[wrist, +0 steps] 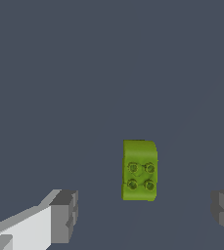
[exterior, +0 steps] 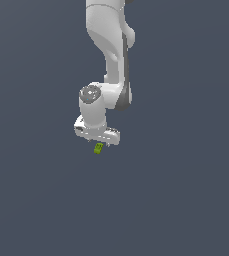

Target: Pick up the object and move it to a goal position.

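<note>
The block (wrist: 139, 170) is a yellow-green, close to lime, with four small round studs on its face set in a square; each stud is ringed in a darker olive. In the exterior view the block (exterior: 98, 148) reads as a speck of the same green with small dark marks. The arm (exterior: 108, 50) is glossy white with a dark grey strip down one side and a pale grey disc on its joint. The gripper (wrist: 143, 215) has a white body and mid-grey fingers (wrist: 64, 215) (plain, no pattern). The ground (exterior: 186, 200) is a flat slate blue-grey, unpatterned throughout
</note>
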Motion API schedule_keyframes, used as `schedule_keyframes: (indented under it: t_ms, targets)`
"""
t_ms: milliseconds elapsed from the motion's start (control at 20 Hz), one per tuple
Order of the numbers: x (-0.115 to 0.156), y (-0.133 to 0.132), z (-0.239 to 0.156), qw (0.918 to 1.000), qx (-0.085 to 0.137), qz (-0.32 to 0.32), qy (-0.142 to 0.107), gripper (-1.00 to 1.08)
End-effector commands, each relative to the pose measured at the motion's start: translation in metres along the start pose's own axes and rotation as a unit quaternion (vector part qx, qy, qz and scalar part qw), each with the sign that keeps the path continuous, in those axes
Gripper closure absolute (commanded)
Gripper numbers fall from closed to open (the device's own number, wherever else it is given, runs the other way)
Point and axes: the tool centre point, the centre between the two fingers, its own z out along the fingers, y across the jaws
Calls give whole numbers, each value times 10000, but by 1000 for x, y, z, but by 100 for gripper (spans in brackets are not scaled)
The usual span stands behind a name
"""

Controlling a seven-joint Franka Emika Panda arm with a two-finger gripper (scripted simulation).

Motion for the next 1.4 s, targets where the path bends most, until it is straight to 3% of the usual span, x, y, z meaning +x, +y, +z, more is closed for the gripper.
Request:
schedule_keyframes:
  t_ms: [0,400,1150,1200,1350]
  targets:
    - [-1,5,6,9999,-6,98,22,-92]
    - [-2,7,12,9999,-10,133,21,-92]
    - [-2,8,60,9999,-10,152,30,-92]
    - [-2,8,60,9999,-10,152,30,108]
    - [-2,8,60,9999,-10,152,30,108]
